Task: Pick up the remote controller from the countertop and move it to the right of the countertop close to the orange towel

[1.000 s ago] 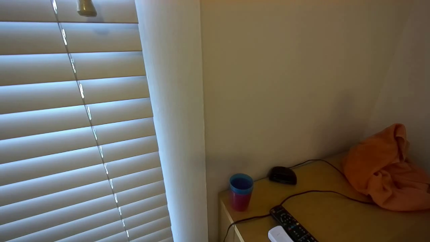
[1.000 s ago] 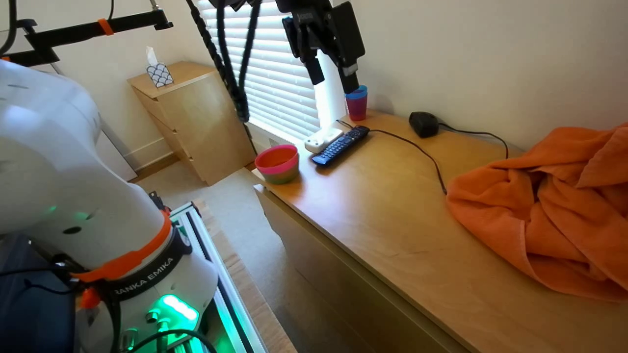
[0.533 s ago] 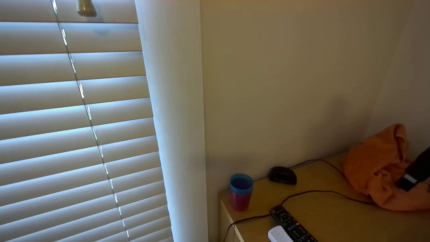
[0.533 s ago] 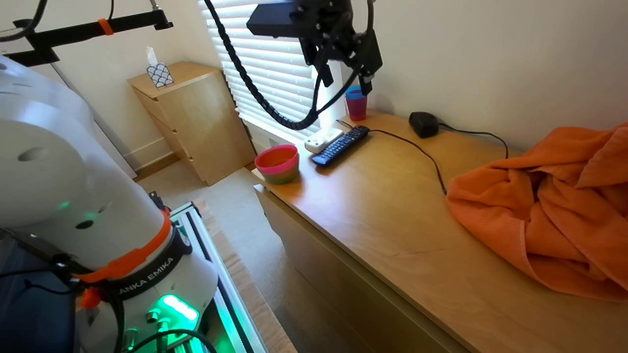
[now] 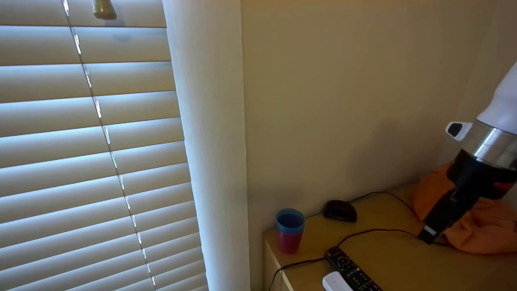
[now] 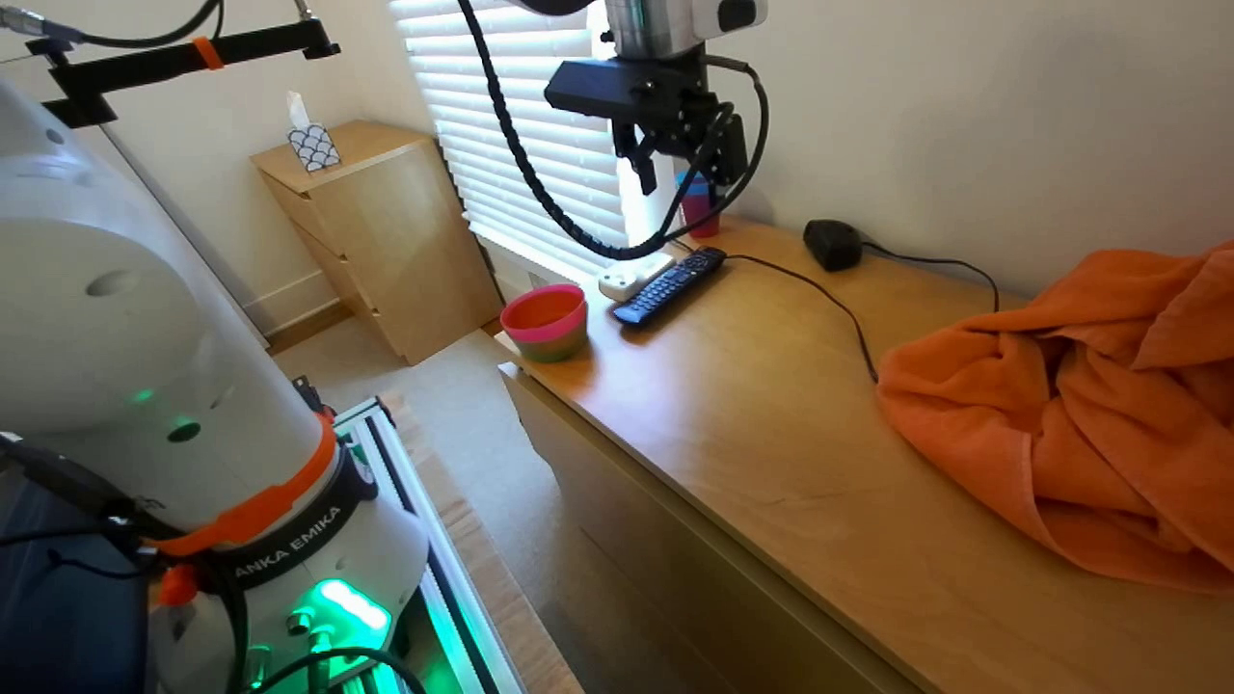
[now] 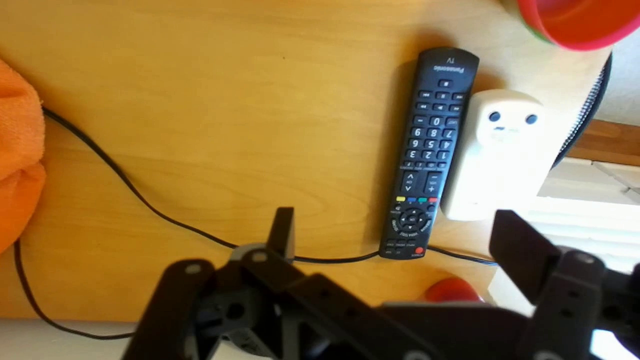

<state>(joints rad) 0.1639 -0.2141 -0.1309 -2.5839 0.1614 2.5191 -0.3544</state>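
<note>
Wrist view: gripper [image 7: 397, 230] at the bottom of frame, jaws spread apart, nothing held; remote controller [image 7: 429, 150] lies flat on the countertop [image 7: 225, 100], right of centre. Likely light, stiff, a bit slick, not fragile: pinch across the narrow width around mid-length, watching clearance at the white block [image 7: 500, 165] beside its right edge. Orange towel [image 7: 17, 150] at left edge.

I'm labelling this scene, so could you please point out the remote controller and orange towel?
Remote controller [image 7: 428, 150], in the wrist view: its number keys.
Orange towel [image 6: 1089, 419], in an exterior view: its crumpled middle.
</note>
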